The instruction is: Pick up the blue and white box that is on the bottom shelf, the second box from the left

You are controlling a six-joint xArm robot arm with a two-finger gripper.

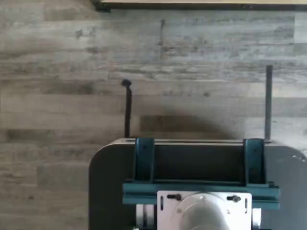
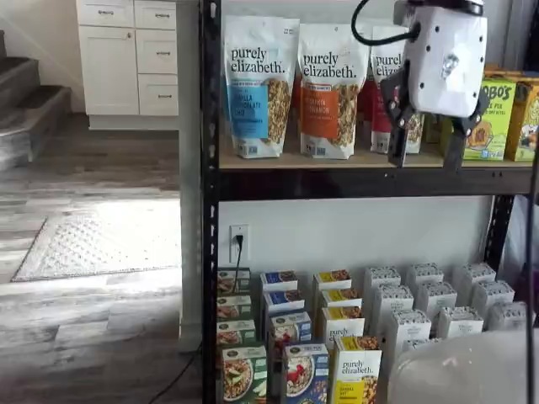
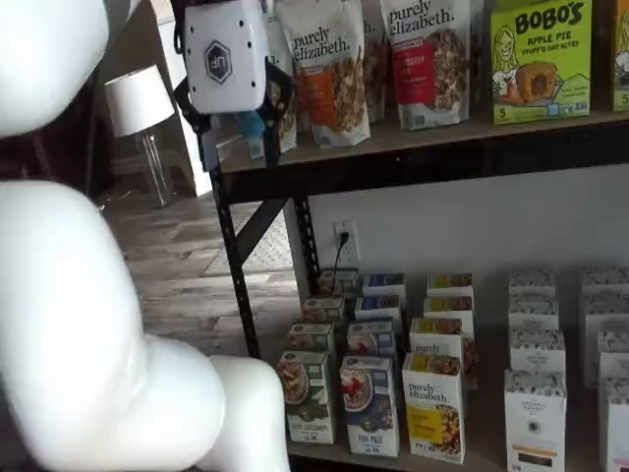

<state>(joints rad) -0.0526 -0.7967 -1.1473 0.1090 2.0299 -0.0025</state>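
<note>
Both shelf views give you the blue and white box (image 3: 370,405), standing upright in the front row on the bottom shelf (image 3: 472,454), lower middle of the frame; in the other one it's right at the bottom edge (image 2: 305,374), partly cut off. You can make out the bowl with red berries on its front. Just to its left sits a green-trimmed box (image 3: 306,396), and to its right a yellow "purely elizabeth" box (image 3: 433,405), all three side by side. More rows of the same boxes line up behind them.

Your gripper (image 2: 427,153) is way up top, well apart from the box, hanging in front of the upper tier with the granola bags (image 2: 261,84). The fingers (image 2: 398,143) are spread apart, nothing between them.

The wrist view only gives you the plank floor (image 1: 62,96).
</note>
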